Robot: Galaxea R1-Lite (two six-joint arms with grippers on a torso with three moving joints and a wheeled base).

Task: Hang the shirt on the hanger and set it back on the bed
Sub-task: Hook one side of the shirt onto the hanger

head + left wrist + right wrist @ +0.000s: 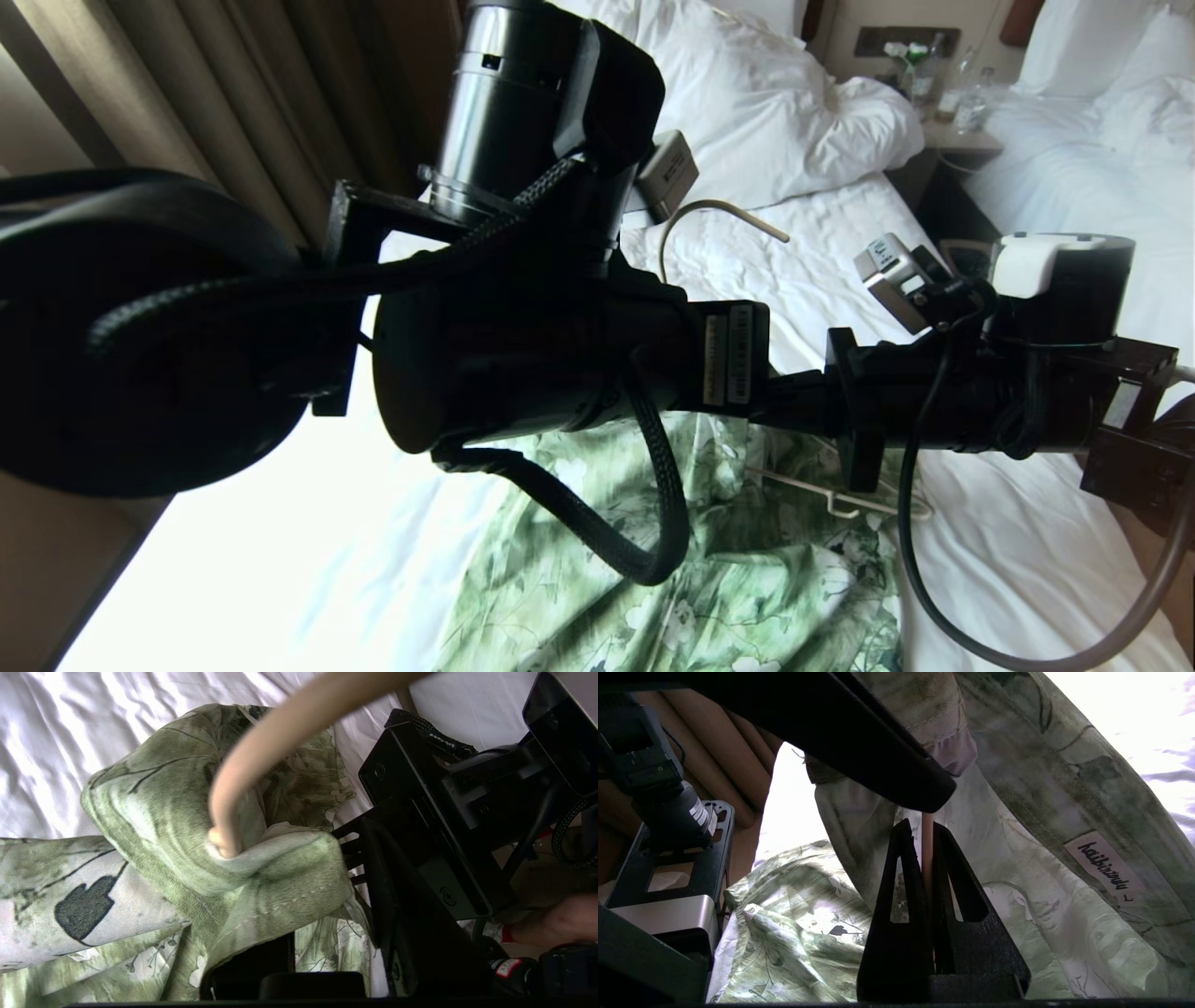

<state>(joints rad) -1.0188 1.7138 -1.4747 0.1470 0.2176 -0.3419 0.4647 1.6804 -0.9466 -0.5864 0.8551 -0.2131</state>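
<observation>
1. Beside the shirt [709, 569], bare sheet of the bed [1018, 551] is left free on both sides.
2. Above the shirt, passage is blocked by both crossed arms and the hanger [719, 213].

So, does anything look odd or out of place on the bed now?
Yes. The green flower-print shirt is bunched unevenly over the thin beige wire hanger, not draped flat. The right gripper is shut on the hanger's wire under the fabric. The white-sheeted bed is wrinkled.
</observation>
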